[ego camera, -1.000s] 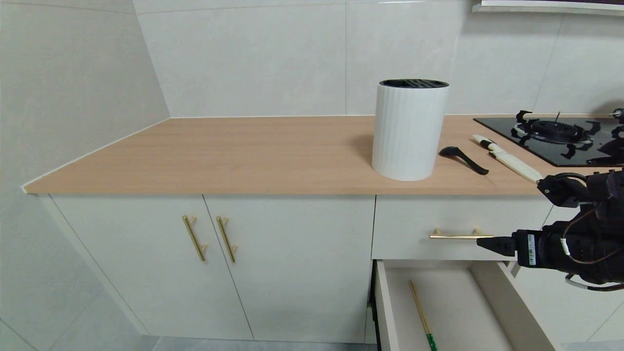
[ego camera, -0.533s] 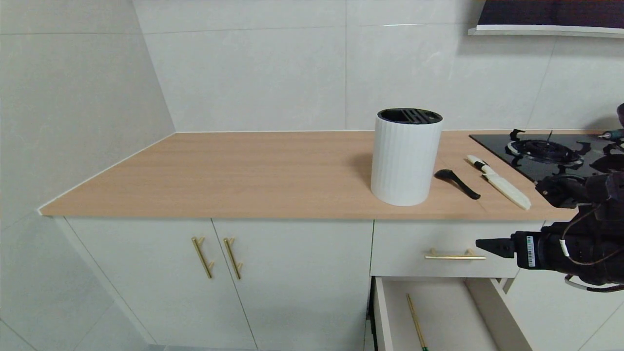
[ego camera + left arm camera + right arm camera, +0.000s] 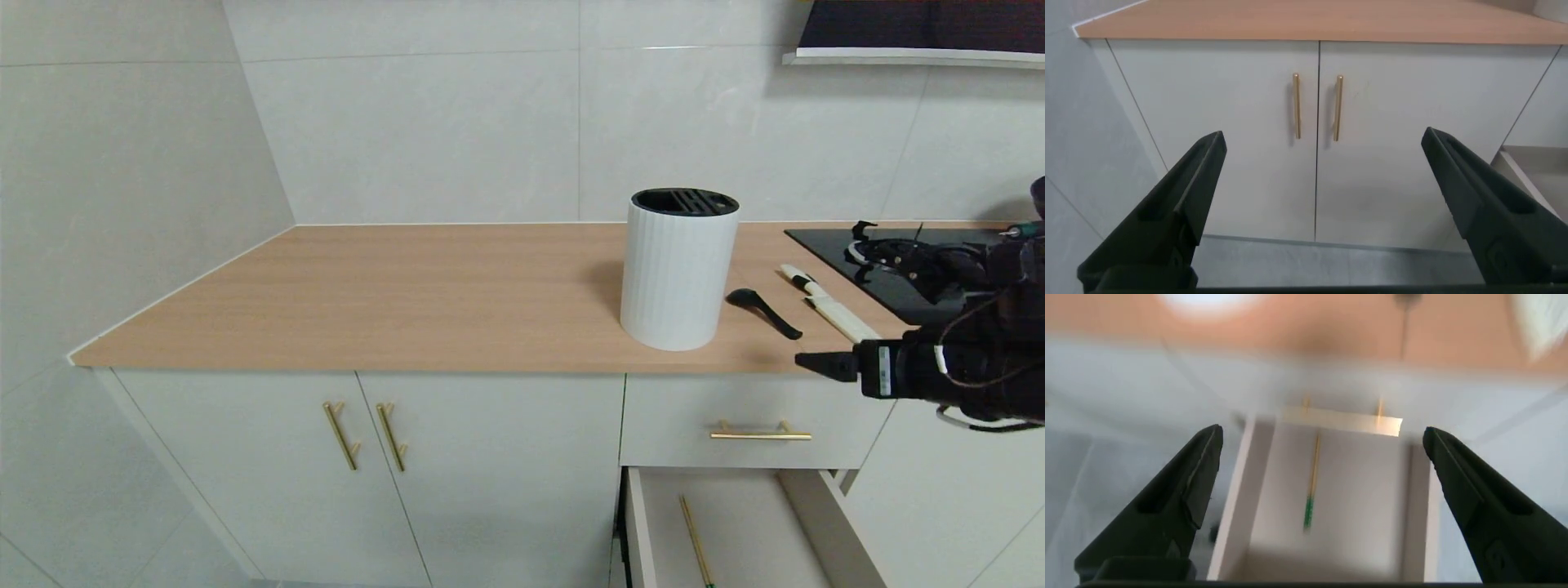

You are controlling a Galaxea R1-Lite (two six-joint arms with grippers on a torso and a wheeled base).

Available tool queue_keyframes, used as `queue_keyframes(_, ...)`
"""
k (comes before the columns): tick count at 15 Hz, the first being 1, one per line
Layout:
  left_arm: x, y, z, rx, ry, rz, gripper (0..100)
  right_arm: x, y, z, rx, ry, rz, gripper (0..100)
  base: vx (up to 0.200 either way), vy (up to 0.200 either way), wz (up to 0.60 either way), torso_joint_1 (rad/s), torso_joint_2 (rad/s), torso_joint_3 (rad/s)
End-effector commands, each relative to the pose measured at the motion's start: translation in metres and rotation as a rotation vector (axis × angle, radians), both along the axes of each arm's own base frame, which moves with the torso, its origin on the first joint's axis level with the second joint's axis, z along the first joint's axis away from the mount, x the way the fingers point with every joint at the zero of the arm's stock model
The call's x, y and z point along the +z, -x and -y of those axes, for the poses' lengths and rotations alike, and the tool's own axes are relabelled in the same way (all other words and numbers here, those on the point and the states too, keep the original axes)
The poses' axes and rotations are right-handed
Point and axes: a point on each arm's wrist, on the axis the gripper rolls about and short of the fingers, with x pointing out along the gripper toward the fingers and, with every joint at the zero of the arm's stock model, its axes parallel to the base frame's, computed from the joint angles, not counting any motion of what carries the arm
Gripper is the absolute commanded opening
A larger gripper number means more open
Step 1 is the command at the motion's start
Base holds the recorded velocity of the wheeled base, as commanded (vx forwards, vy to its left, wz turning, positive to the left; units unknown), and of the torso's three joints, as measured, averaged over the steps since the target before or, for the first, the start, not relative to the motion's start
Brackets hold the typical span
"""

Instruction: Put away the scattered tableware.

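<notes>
Task item: spoon (image 3: 763,312), black, flat on worktop (image 3: 408,294) near the front edge at the right end.
Neighbours: block (image 3: 680,269) just beside the bowl end, apart from it; knife (image 3: 829,300) just beside on the hob (image 3: 824,241) side, not touching.
Long axis: bowl toward block, handle running out toward the front-right corner; knife roughly parallel.
Right gripper (image 3: 1321,441): released, fingers (image 3: 824,365) spread wide, nothing held; lower fingertip level with the front edge, just off the handle end.
Bearing: spoon inward from the right fingers, over the edge and slightly toward block.
Left gripper (image 3: 1321,143): released, empty, low before cabinet doors (image 3: 1315,163), well apart from the tableware.
Nearer arm: right, by a wide margin.
Drawer (image 3: 641,523): pulled out beneath the right end of the worktop; chopsticks (image 3: 694,539) lengthwise inside.
Room: bare strip between spoon and front edge; narrow lane between block and knife.
Judgement: approach from the front edge along the handle, fingers closing across the axis; knife likely nudged if entry drifts toward hob.
</notes>
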Motion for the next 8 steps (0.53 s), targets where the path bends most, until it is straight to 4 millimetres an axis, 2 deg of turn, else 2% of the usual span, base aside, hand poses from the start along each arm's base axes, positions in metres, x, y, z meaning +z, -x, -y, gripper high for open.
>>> queue_keyframes(1, 0.0, 0.0, 0.0, 0.0, 0.0, 0.0, 100, 0.001, -0.051, 0.015, 0.024, 0.016, 0.021, 100, 0.0, 0.0, 0.0, 0.0, 0.0, 0.0)
queue_keyframes(4, 0.0, 0.0, 0.0, 0.0, 0.0, 0.0, 100, -0.013, -0.111, 0.033, 0.062, 0.078, 0.037, 100, 0.0, 0.0, 0.0, 0.0, 0.0, 0.0)
queue_keyframes(5, 0.0, 0.0, 0.0, 0.0, 0.0, 0.0, 100, -0.014, -0.12, 0.035, 0.066, 0.085, 0.044, 100, 0.0, 0.0, 0.0, 0.0, 0.0, 0.0)
queue_keyframes(6, 0.0, 0.0, 0.0, 0.0, 0.0, 0.0, 100, -0.026, -0.144, 0.039, 0.092, 0.084, 0.044, 100, 0.0, 0.0, 0.0, 0.0, 0.0, 0.0)
queue_keyframes(8, 0.0, 0.0, 0.0, 0.0, 0.0, 0.0, 100, -0.044, -0.17, 0.047, 0.124, 0.091, 0.042, 100, 0.0, 0.0, 0.0, 0.0, 0.0, 0.0)
